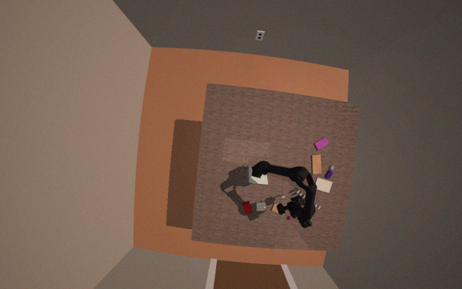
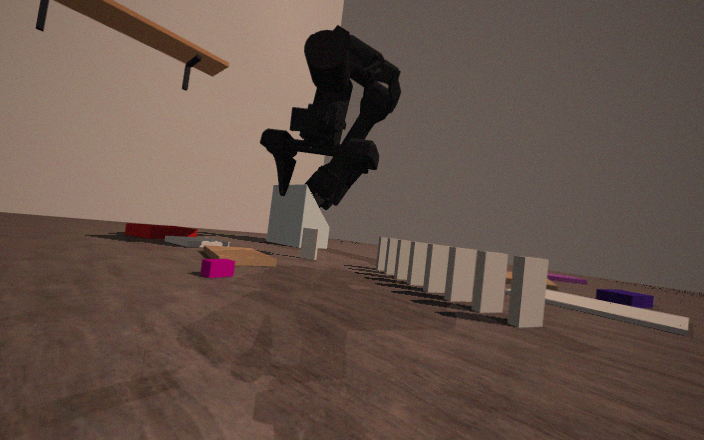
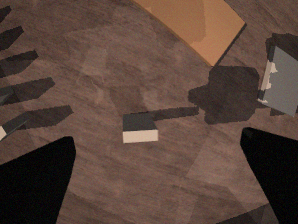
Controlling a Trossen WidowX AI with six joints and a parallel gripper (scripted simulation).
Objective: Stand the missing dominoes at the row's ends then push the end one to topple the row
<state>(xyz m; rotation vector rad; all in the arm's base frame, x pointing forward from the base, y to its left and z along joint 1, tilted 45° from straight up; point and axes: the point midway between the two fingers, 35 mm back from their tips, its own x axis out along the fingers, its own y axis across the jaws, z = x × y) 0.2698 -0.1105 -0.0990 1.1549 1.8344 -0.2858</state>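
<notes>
A row of several off-white dominoes (image 2: 529,293) (image 1: 300,194) stands upright; the arm hides its middle in the top view. A lone domino (image 2: 309,243) (image 1: 283,196) (image 3: 140,136) stands upright off the row's far end, across a gap wider than the row's spacing. My gripper (image 2: 304,200) (image 3: 161,141) (image 1: 293,215) is open and empty. It hangs above the table with its fingers pointing down. In the wrist view the lone domino appears between the two fingertips but well below them, and neither finger touches it. Whether another loose domino lies under the arm is hidden.
A tan block (image 1: 274,208) (image 2: 241,255) (image 3: 200,30), a magenta cube (image 1: 289,218) (image 2: 217,268), a grey tile (image 1: 260,205) (image 3: 285,82) and a red block (image 1: 247,207) lie beyond the lone domino. A white slab (image 1: 323,184) (image 2: 623,310) and a purple block (image 1: 329,174) lie across the row.
</notes>
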